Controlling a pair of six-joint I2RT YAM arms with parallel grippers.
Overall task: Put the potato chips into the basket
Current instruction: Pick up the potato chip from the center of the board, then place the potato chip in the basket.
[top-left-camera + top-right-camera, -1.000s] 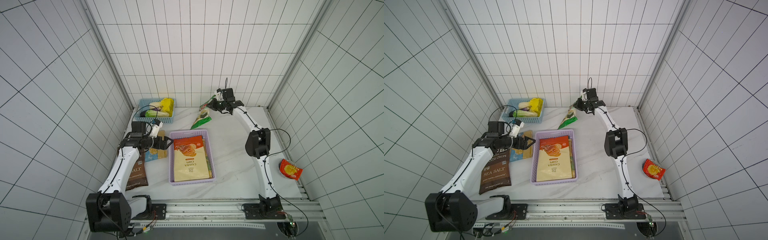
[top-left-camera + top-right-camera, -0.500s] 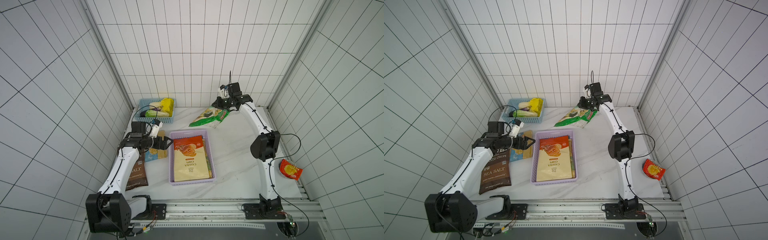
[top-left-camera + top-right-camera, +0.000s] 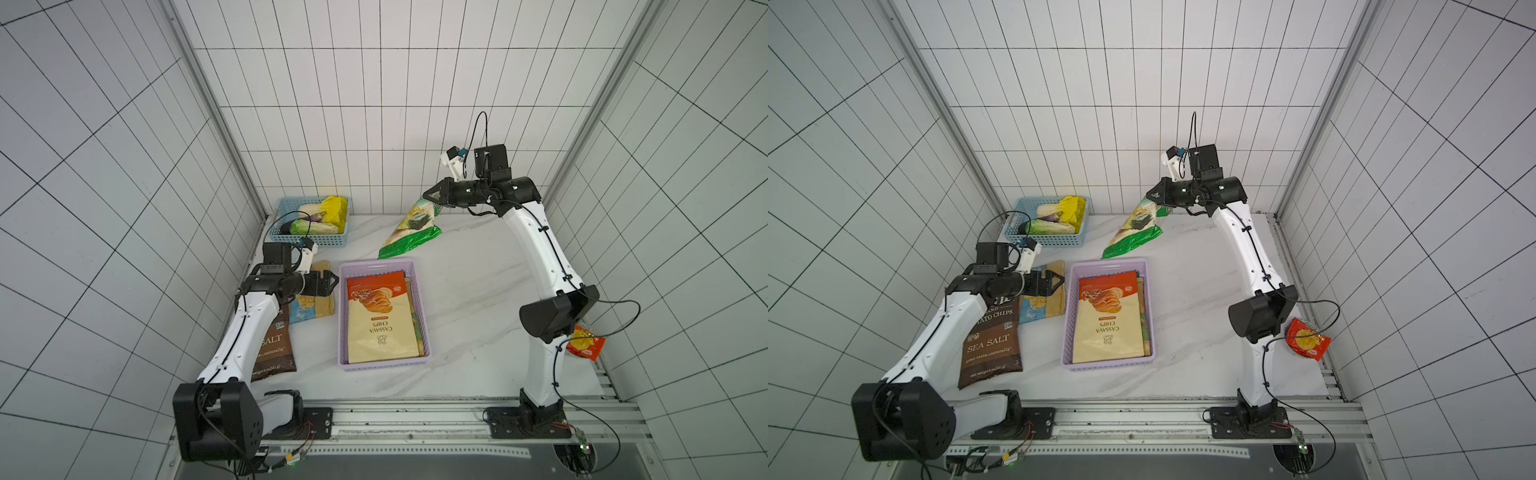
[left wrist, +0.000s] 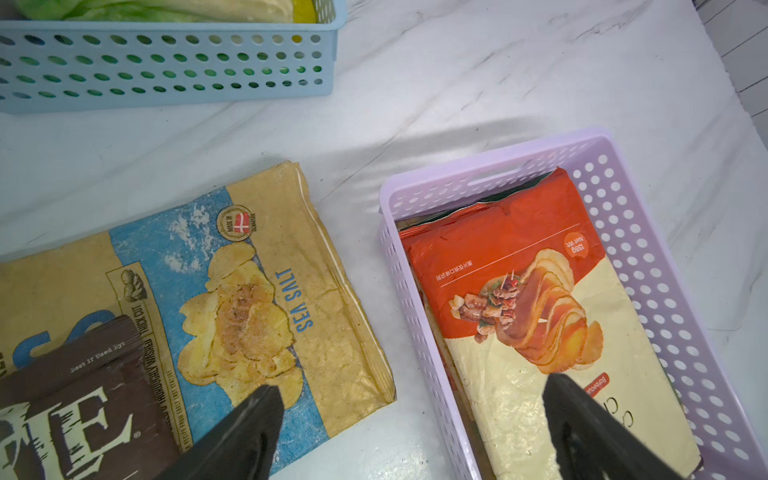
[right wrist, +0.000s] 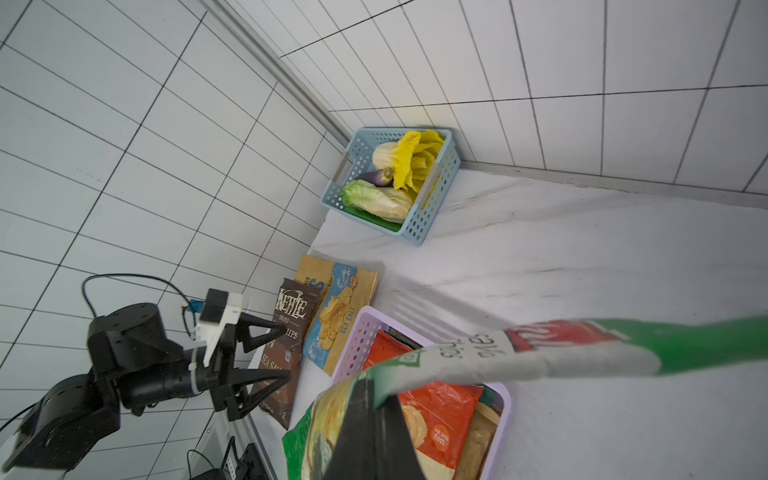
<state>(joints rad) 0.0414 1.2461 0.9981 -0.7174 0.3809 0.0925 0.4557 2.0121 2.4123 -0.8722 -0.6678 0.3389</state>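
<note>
as right jaws clamp — bag (green) dangles

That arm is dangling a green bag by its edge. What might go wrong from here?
The right gripper pinches only one end of the green bag, so it could swing or slip out. The lilac basket is nearly covered by the cassava bag; another may slide over the rim. The open left gripper hovers beside it, possibly in the way.
</note>
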